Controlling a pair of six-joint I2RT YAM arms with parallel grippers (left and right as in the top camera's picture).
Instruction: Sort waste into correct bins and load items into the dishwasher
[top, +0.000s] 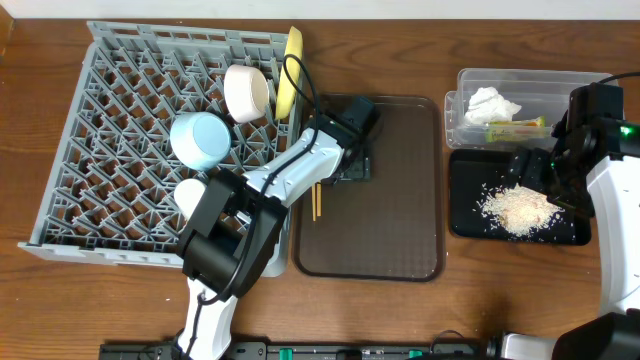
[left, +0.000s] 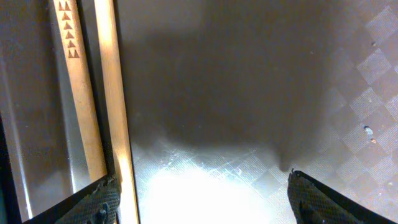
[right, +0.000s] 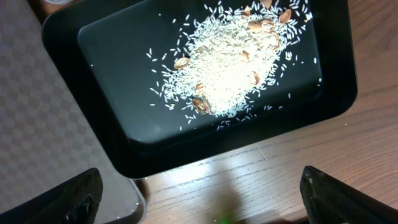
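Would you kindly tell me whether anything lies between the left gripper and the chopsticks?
Nothing visible does. The left gripper hangs open low over the brown tray, and the chopsticks lie bare on it, right beside one of its fingers.

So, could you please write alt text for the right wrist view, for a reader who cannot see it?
A black tray on a wooden table holds a pile of white rice mixed with a few brown bits. A brown serving tray lies at its left, and the open jaws show at both bottom corners.
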